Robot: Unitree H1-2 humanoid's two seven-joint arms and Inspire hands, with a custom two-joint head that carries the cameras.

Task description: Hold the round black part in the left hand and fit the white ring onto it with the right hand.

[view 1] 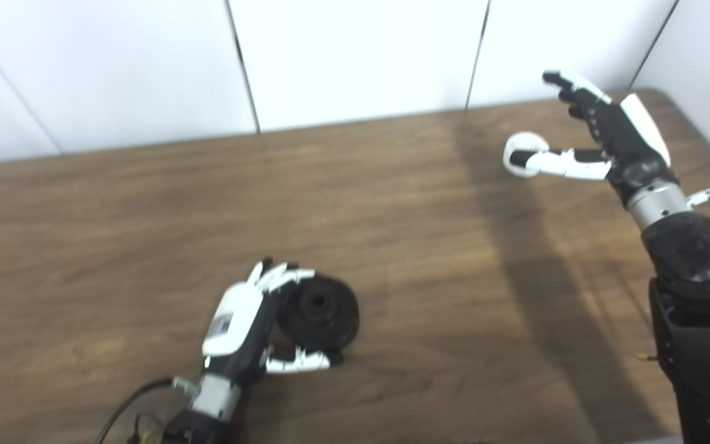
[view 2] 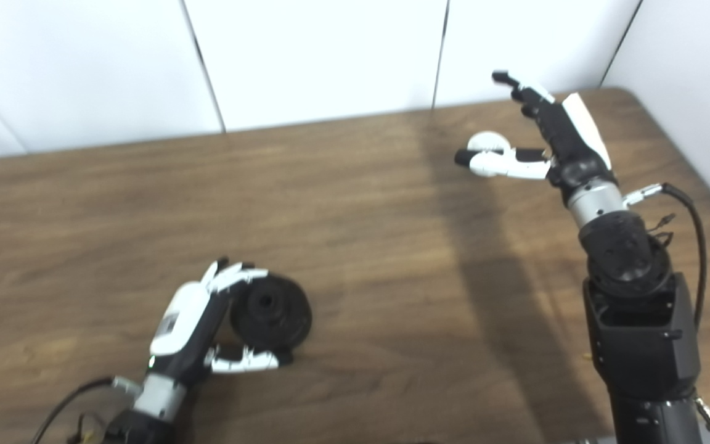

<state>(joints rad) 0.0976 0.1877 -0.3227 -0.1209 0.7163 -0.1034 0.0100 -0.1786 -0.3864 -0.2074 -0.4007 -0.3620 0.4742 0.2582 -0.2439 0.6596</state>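
The round black part (view 1: 321,311) is a thick disc with a hole in its middle, near the table's front left. It lies flat on the table, face up. My left hand (view 1: 238,320) wraps it from the left, fingers (view 1: 281,274) over its far edge and thumb at its near edge. The white ring (view 1: 524,143) lies on the table at the far right. My right hand (view 1: 607,132) hovers beside it, open, fingers spread upward and the thumb reaching across the ring, hiding its lower part.
The brown wooden table (view 1: 392,216) runs back to a white panelled wall (view 1: 361,55). Its rounded far right corner (view 1: 669,98) is just behind the right hand. A dark shadow band crosses the table's right half.
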